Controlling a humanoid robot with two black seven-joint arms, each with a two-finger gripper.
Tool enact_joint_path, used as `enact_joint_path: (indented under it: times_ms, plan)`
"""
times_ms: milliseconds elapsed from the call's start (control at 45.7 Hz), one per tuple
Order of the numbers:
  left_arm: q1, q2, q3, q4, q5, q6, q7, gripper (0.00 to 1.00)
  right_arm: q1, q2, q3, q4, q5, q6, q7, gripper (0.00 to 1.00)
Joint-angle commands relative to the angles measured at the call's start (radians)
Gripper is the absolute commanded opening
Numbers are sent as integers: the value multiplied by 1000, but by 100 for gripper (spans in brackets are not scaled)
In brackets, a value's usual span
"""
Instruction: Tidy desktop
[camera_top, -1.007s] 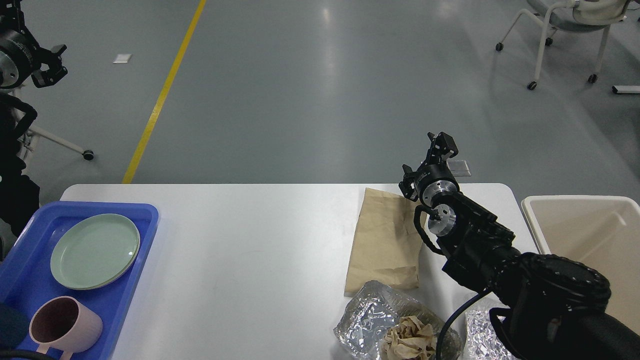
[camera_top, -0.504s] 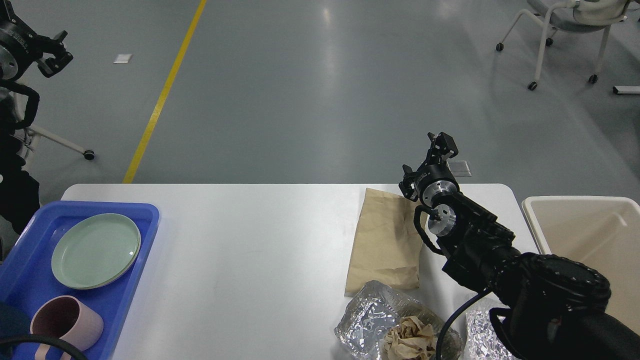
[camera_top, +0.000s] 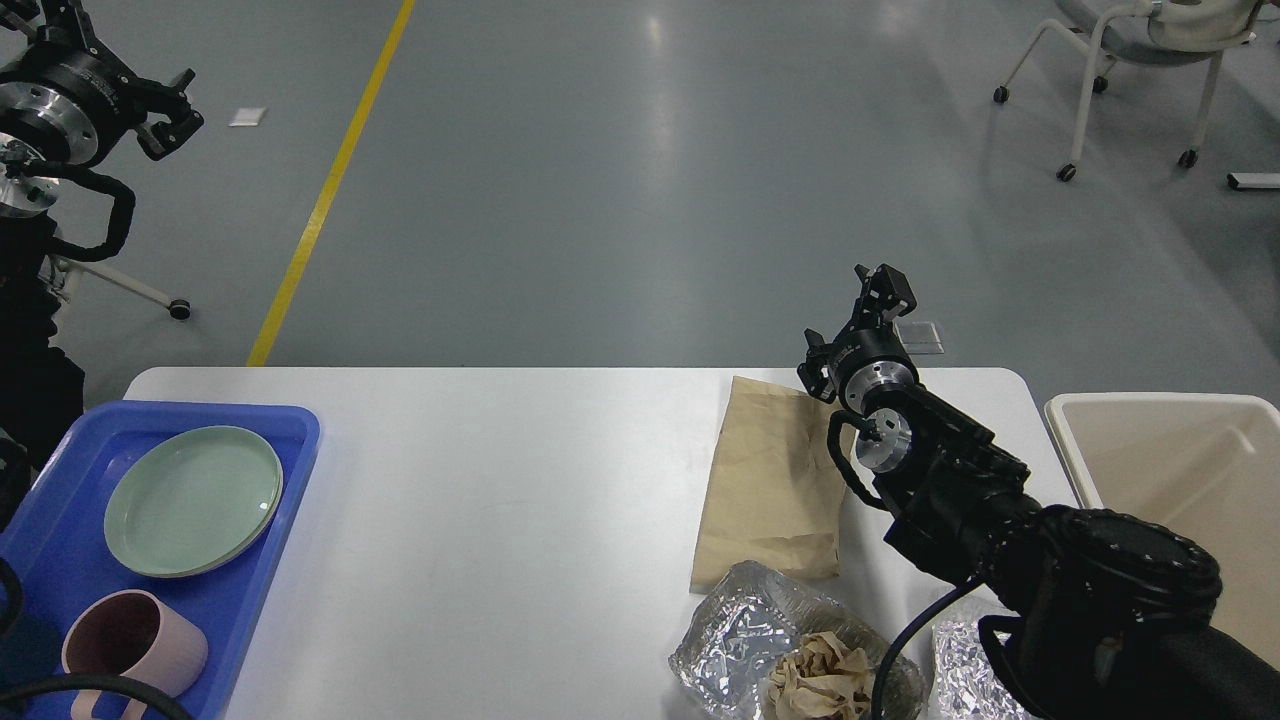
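Note:
The white desktop (camera_top: 500, 500) holds a flat brown paper bag (camera_top: 770, 480) right of centre. At the front edge is an open foil container (camera_top: 735, 635) with crumpled brown paper (camera_top: 820, 675) in it, and a second foil piece (camera_top: 955, 665) beside it. My right gripper (camera_top: 880, 285) is raised above the far edge of the desktop, just beyond the bag's far right corner, and holds nothing that I can see. Its fingers are spread wide open. My left gripper (camera_top: 55, 20) is high at the far left, off the desktop and cut by the frame edge.
A blue tray (camera_top: 290, 430) at the left end holds a pale green plate (camera_top: 192, 500) and a pink mug (camera_top: 130, 650). A beige bin (camera_top: 1180, 480) stands off the right end. A wheeled chair (camera_top: 1130, 60) stands far back right.
My left arm has swung to the right and further into view at the top left. My right arm and the things on the desktop have not moved.

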Motion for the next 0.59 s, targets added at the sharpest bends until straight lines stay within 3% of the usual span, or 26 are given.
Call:
enact_joint_path:
  times_ms: [0,285,569]
  plan:
    - [9,-29,1,0,0,1,-3,97,0,0,-1,0,0,0,0,100]
    - [44,-139,4,3,3,9,-24,97,0,0,0,0,0,0,-1,100]
    - [49,-210,4,5,3,46,-86,97,0,0,-1,0,0,0,0,100]
